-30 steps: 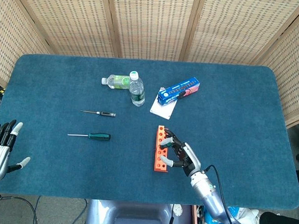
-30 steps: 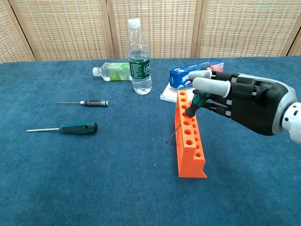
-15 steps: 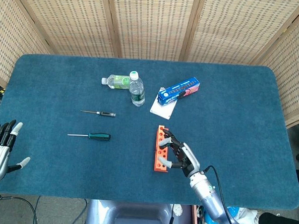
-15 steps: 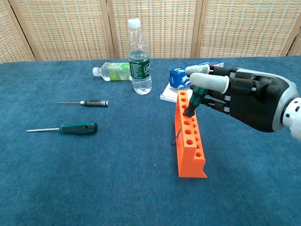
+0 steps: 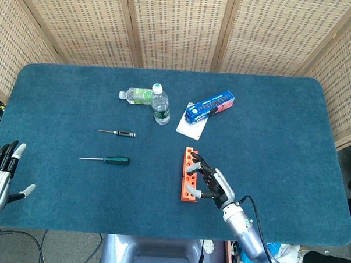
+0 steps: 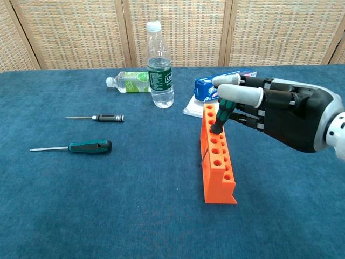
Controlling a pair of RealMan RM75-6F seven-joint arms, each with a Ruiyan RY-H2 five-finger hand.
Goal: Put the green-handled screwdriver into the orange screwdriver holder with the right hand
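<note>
Green-handled screwdriver (image 6: 220, 114) stands tilted in the orange screwdriver holder (image 6: 217, 159), its handle pinched by the right hand (image 6: 277, 117) (thumb tip pale grey), which reaches in from the holder's 3 o'clock. The left hand (image 5: 0, 176) rests with fingers spread, holding nothing, at the surface's (image 5: 280, 130) 8 o'clock edge.

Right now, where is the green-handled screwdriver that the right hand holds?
In the chest view, the green-handled screwdriver is right of centre, gripped by the right hand, tilted over the far end of the orange holder.
</note>
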